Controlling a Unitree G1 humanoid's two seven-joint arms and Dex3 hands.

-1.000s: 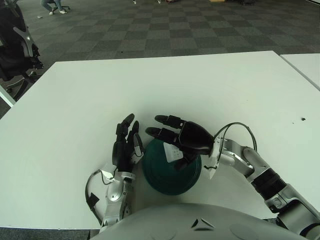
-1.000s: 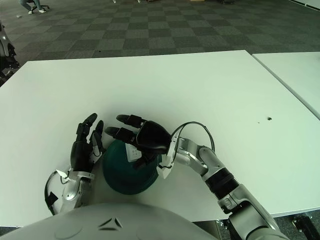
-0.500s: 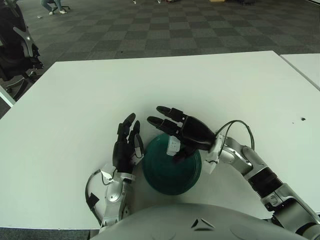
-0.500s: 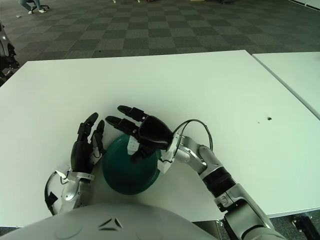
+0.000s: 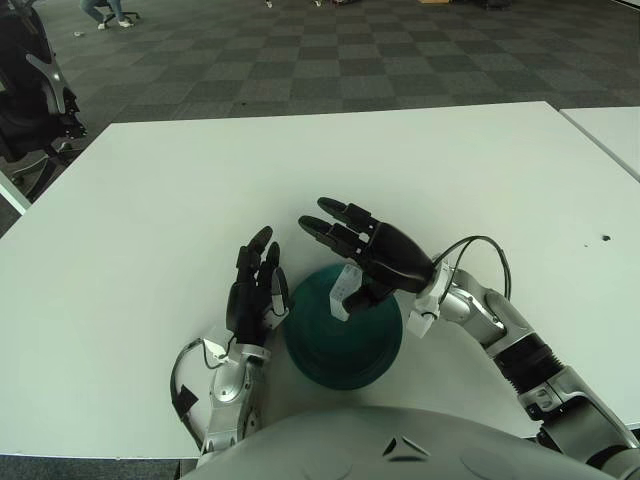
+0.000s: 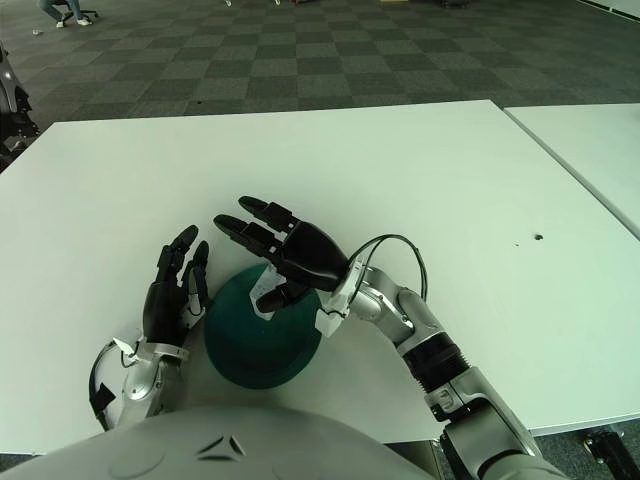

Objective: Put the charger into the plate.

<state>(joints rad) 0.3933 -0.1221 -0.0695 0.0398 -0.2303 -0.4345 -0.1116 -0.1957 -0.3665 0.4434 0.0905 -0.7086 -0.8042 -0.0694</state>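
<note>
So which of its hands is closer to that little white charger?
The right. The right hand is directly over the charger, which is tilted over the green plate under its palm. The left hand is off to the plate's left edge.

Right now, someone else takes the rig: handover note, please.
Right hand: over the green plate, fingers stretched out, thumb beside the white charger. I cannot tell whether it grips the charger or has let go.
Left hand: idle at the plate's left edge, fingers relaxed, holding nothing.
Charger: tilted over the plate's far side; contact with the plate unclear.
Done: charger brought to the plate.
Left: confirm it lies in the plate, then clear the right hand.
</note>
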